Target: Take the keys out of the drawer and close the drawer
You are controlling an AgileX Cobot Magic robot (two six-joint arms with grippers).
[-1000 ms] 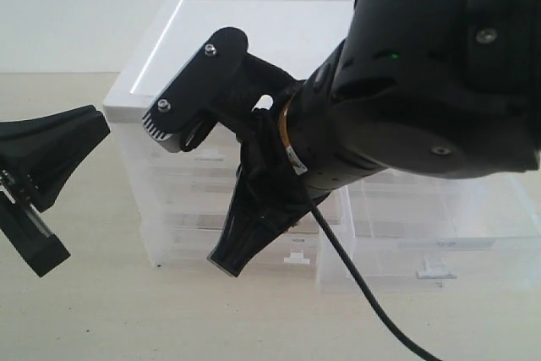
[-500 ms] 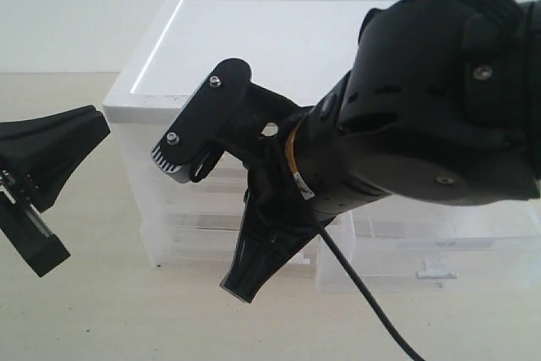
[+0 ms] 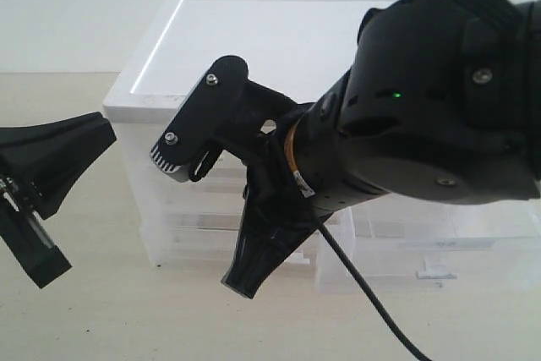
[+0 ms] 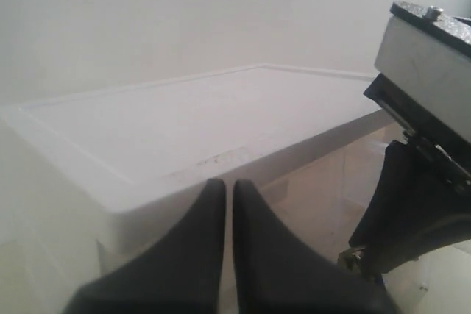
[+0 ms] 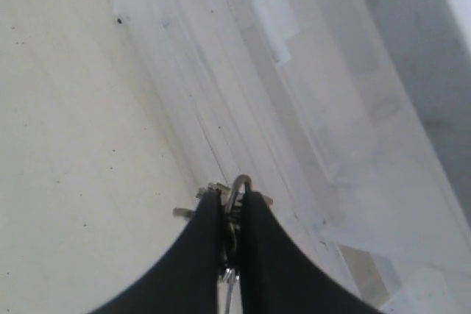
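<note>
My right gripper (image 5: 232, 198) is shut on the keys (image 5: 238, 183); the silver ring and some metal bits stick out past the fingertips, while the fob and tag are hidden. In the exterior view the right gripper (image 3: 243, 280) points down at the table in front of the cabinet's left half. The drawer (image 3: 439, 238), clear with a small white tab handle (image 3: 435, 275), stands pulled out at the lower right. My left gripper (image 3: 100, 134) hovers left of the cabinet, shut with nothing between its fingers (image 4: 210, 204). A glint of the keys (image 4: 352, 257) shows under the right gripper.
The clear drawer cabinet with a white top (image 3: 254, 35) stands on the beige table (image 3: 101, 310). The right arm's bulk and its black cable (image 3: 363, 293) hide much of the cabinet's front. A closed drawer front with a white tab (image 5: 272, 18) lies just behind the right gripper.
The right gripper has shifted slightly right and down with the keys in it. The left gripper has edged a little to the right.
</note>
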